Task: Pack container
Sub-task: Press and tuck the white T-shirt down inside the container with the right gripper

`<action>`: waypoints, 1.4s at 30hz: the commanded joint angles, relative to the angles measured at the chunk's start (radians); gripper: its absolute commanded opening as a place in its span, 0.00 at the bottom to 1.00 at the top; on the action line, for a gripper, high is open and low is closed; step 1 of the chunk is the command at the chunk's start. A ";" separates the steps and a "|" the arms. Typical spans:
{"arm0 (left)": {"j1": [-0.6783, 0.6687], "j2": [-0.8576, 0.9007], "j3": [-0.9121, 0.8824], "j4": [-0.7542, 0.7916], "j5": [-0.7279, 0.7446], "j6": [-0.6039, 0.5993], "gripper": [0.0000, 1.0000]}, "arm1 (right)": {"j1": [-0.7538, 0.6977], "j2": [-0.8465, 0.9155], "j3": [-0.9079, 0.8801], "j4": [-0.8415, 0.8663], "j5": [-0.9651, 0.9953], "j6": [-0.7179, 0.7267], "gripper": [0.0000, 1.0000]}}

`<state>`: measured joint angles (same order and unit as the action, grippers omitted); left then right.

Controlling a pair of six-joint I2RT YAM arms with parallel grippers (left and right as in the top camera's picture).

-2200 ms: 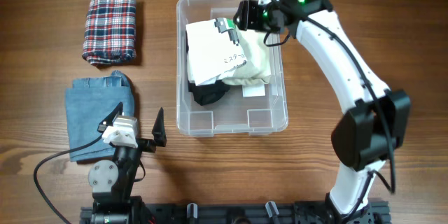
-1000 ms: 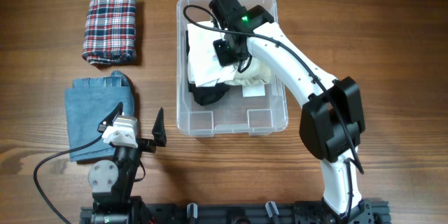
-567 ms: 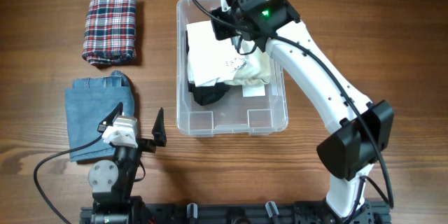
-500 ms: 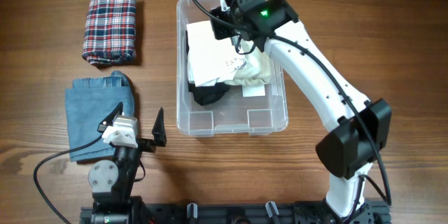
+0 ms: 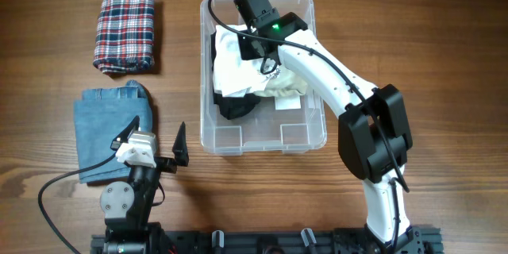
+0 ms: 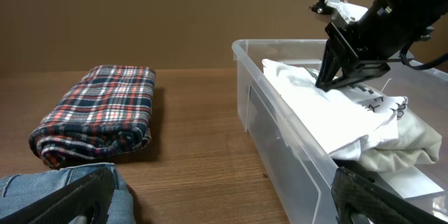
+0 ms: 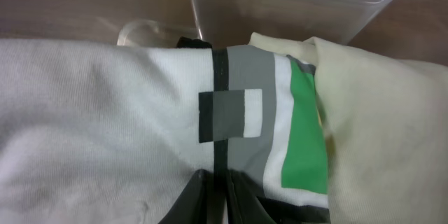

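- The container [image 5: 262, 133] sits mid-table, holding a white shirt [image 5: 234, 67], a cream garment [image 5: 287, 86] and something black [image 5: 236, 108]; I judge it light, stiff-walled and slick, best taken by the rim
- My right gripper [image 5: 252, 45] has jaws together, tips pressing on the white shirt
- My left gripper [image 5: 155, 141] rests with jaws wide apart at the near edge
- Plaid cloth [image 5: 125, 30] and folded jeans [image 5: 111, 131] lie left of the container; my right arm over it blocks the way in
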<state>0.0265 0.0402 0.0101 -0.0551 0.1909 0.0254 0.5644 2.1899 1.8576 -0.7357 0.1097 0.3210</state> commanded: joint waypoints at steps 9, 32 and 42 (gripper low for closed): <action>0.006 -0.001 -0.005 -0.005 -0.006 0.013 1.00 | -0.029 -0.092 0.037 0.001 0.081 0.010 0.14; 0.006 -0.001 -0.005 -0.005 -0.006 0.013 1.00 | -0.035 -0.114 -0.220 0.018 -0.089 0.000 0.19; 0.006 -0.001 -0.005 -0.005 -0.006 0.013 1.00 | -0.034 -0.257 -0.085 0.027 -0.026 -0.006 0.22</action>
<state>0.0265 0.0402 0.0101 -0.0551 0.1909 0.0254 0.5255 2.0411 1.6875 -0.7124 0.0723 0.3168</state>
